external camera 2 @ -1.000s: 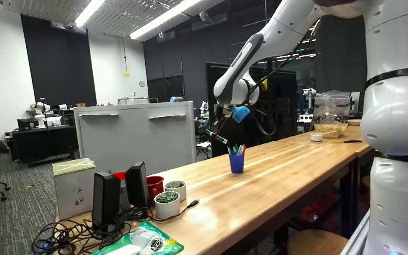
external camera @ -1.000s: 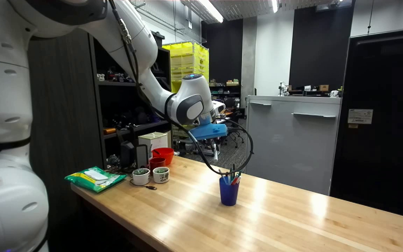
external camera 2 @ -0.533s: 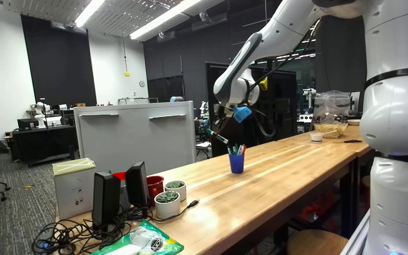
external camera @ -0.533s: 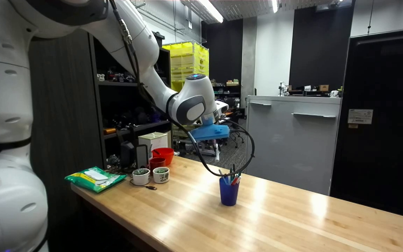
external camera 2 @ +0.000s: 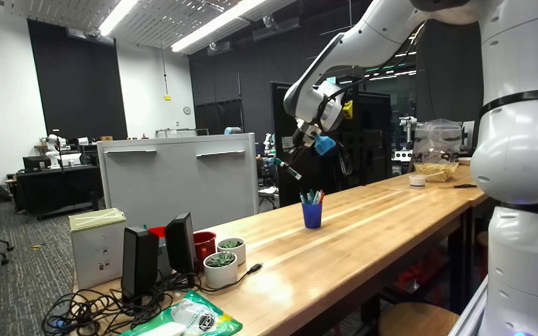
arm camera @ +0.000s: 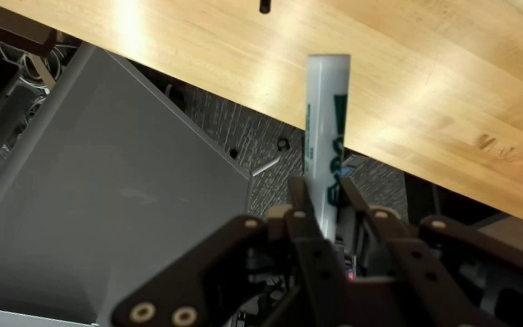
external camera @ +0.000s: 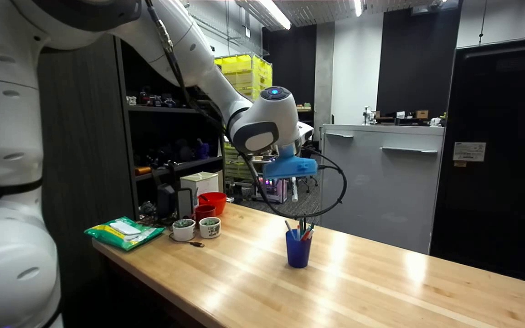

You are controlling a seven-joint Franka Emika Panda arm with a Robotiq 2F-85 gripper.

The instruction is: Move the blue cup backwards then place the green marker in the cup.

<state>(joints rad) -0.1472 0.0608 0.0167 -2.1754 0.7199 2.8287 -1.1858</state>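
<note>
The blue cup (external camera: 298,251) stands upright on the wooden table, with several pens and markers sticking up from it; it also shows in an exterior view (external camera 2: 312,216). My gripper (arm camera: 323,185) is shut on the green marker (arm camera: 326,109), a white barrel with green print. The marker points away from the fingers and is tilted in an exterior view (external camera 2: 289,169). It hangs above the cup's pens, apart from them. In an exterior view the blue-covered wrist part hides the fingers, and the marker (external camera: 295,189) shows below it. In the wrist view the cup body is out of view.
White plant pots (external camera: 210,228), a red mug (external camera 2: 204,247), black speakers (external camera 2: 139,263) with tangled cables and a green packet (external camera: 125,233) stand at one table end. A white tub (external camera 2: 417,181) and a bag of chips (external camera 2: 437,171) lie at the other. A grey cabinet (external camera: 381,182) stands behind the table.
The gripper and marker have moved up, and to the right in an exterior view, and the wrist has tilted. The marker is now farther above the cup's pens. The cup has not moved.
</note>
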